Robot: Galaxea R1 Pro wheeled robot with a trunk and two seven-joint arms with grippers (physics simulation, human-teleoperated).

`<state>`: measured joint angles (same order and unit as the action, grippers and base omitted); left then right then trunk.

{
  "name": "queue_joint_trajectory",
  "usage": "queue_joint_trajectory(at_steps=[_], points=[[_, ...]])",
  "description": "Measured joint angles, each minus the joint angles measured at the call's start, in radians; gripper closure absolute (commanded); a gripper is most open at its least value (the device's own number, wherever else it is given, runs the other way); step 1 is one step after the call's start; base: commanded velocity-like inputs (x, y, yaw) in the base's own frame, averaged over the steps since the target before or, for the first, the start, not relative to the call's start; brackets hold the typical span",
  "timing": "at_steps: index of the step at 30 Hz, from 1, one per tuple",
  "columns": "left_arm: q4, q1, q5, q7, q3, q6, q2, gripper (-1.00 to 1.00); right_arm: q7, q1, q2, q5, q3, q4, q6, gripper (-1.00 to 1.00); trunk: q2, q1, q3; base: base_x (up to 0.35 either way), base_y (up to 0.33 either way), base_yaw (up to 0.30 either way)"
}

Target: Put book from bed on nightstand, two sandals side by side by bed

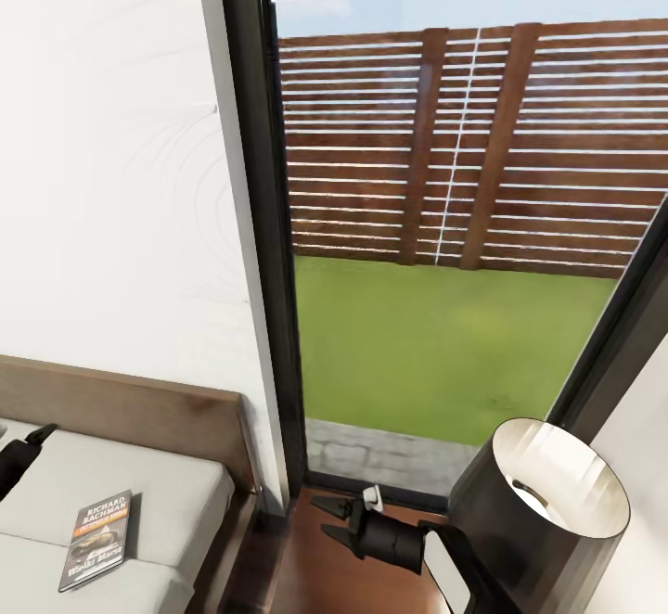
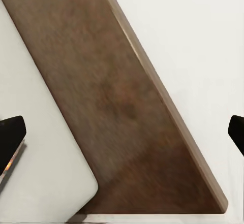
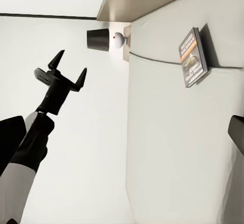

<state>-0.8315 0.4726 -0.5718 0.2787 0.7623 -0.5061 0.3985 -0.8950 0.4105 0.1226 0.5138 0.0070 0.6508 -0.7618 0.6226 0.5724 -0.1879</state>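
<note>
The book (image 1: 97,540), dark with white "RICHARD BACHMAN" lettering and an orange band, lies flat on the bed's pale mattress (image 1: 167,493) near the headboard (image 1: 139,410). In the right wrist view the book (image 3: 192,56) rests on the same mattress. My left gripper (image 1: 23,452) hangs open over the bed, left of the book, and it is seen open with nothing in it from the right wrist (image 3: 70,65). My right gripper (image 1: 325,519) is open and empty above the wooden floor, beside the black lamp shade (image 1: 547,521). The sandals are out of view.
A tall dark-framed window (image 1: 264,224) stands between bed and nightstand, with grass and a slatted fence outside. White wall rises behind the headboard (image 2: 117,107). A second black-shaded lamp (image 3: 104,38) stands at the bed's far side.
</note>
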Motion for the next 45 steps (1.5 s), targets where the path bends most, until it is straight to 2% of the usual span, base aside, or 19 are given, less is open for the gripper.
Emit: queue_joint_trajectory(at_steps=[8, 11, 14, 15, 17, 20, 23, 26, 32, 45], points=[[0.002, 0.0, -0.001, -0.011, -0.001, 0.001, -0.012, -1.0, 0.0, 0.0, 0.0, 0.0, 0.0, -0.001, 0.001, -1.0, 0.0, 0.0, 0.0, 0.0, 0.0, 0.0], [0.002, 0.0, -0.002, -0.039, -0.001, 0.0, -0.014, -1.0, 0.0, 0.0, 0.0, 0.0, 0.0, -0.001, 0.001, -1.0, 0.0, 0.0, 0.0, 0.0, 0.0, 0.0], [0.0, 0.001, -0.021, -0.112, -0.002, -0.001, -0.021, -1.0, 0.0, 0.0, 0.0, 0.0, 0.0, -0.001, 0.001, -1.0, 0.0, 0.0, 0.0, 0.0, 0.0, 0.0], [0.0, 0.001, -0.031, -0.123, -0.002, -0.001, -0.021, -1.0, 0.0, 0.0, -0.001, 0.0, 0.0, -0.001, 0.001, -1.0, 0.0, 0.0, 0.0, 0.0, 0.0, 0.0], [0.001, 0.001, -0.071, -0.157, -0.001, -0.001, -0.023, -1.0, 0.0, 0.0, 0.0, 0.0, 0.0, -0.001, 0.001, -1.0, 0.0, 0.0, 0.0, 0.0, 0.0, 0.0], [0.003, 0.002, -0.153, -0.214, -0.001, -0.001, -0.023, -1.0, 0.0, 0.0, -0.001, 0.0, 0.0, -0.001, 0.002, -1.0, 0.0, 0.0, 0.0, 0.0, 0.0, 0.0], [0.003, 0.002, -0.201, -0.251, 0.0, 0.0, -0.024, -1.0, 0.0, 0.0, 0.0, 0.0, 0.0, -0.001, 0.003, -1.0, 0.0, 0.0, 0.0, 0.0, 0.0, 0.0], [0.003, 0.002, -0.223, -0.266, 0.0, 0.001, -0.025, -1.0, 0.0, 0.0, -0.001, 0.0, 0.0, -0.001, 0.003, -1.0, 0.0, 0.0, 0.0, 0.0, 0.0, 0.0], [0.004, 0.002, -0.236, -0.276, -0.002, 0.001, -0.026, -1.0, 0.0, 0.0, 0.0, 0.0, 0.0, -0.001, 0.003, -1.0, 0.0, 0.0, 0.0, 0.0, 0.0, 0.0], [0.002, 0.002, -0.236, -0.277, -0.006, 0.014, -0.042, -1.0, 0.0, 0.0, -0.001, 0.0, 0.0, -0.001, 0.003, -1.0, 0.0, 0.0, 0.0, 0.0, 0.0, 0.0]])
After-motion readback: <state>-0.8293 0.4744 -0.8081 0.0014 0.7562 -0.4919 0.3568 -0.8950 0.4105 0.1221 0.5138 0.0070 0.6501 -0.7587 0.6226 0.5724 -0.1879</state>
